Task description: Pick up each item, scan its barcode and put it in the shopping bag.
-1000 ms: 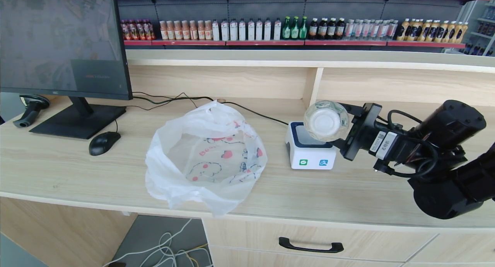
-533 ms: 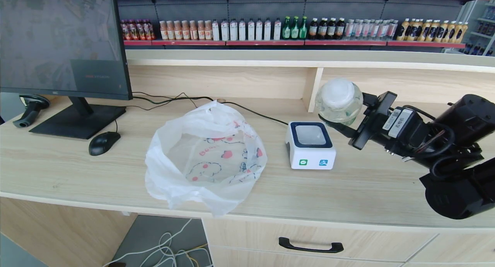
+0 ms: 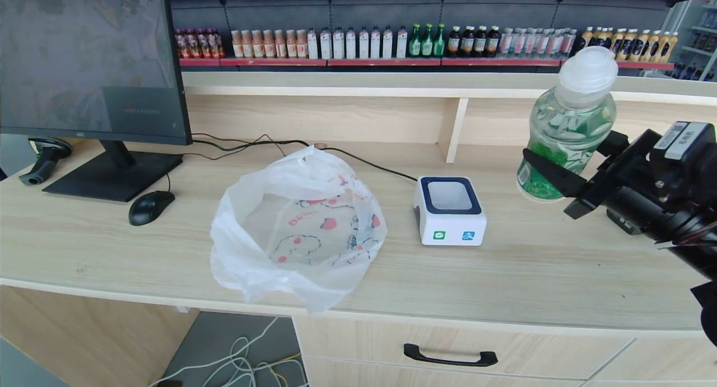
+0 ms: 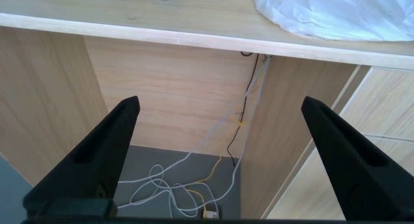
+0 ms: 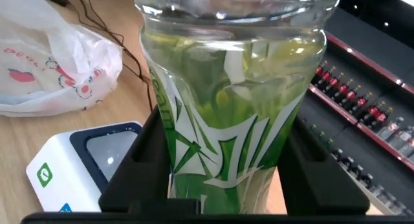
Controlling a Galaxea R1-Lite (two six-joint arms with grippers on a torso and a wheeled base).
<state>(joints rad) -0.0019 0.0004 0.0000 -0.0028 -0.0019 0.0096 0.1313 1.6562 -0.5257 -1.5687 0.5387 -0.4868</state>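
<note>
1. the right gripper (image 3: 566,163) is clamped on a clear bottle (image 3: 566,129) with a green label, one dark finger on each side of its lower half.
2. the bottle's long axis is close to vertical. its pale cap points up and its base points down at the counter (image 3: 532,275), and the top leans a little toward the robot's right.
3. the bottle is over the right part of the counter, to the right of the white scanner box (image 3: 450,210) and apart from it.
4. in the right wrist view the bottle (image 5: 233,114) sits between the gripper's (image 5: 229,172) fingers, with the scanner box (image 5: 84,166) lower down beside it.
5. the scanner box rests flat on the counter with its dark-rimmed window facing up.
6. the shopping bag (image 3: 297,224), white plastic with red hearts, sits left of the scanner box with its mouth open upward.
7. the left gripper (image 4: 220,159) is spread wide and holds nothing. it sits well above counter height, facing the space under the counter where loose cables (image 4: 194,185) lie on the floor.
8. a monitor (image 3: 89,62), a black mouse (image 3: 151,206) and a handheld scanner (image 3: 42,160) are at the counter's left end.
</note>
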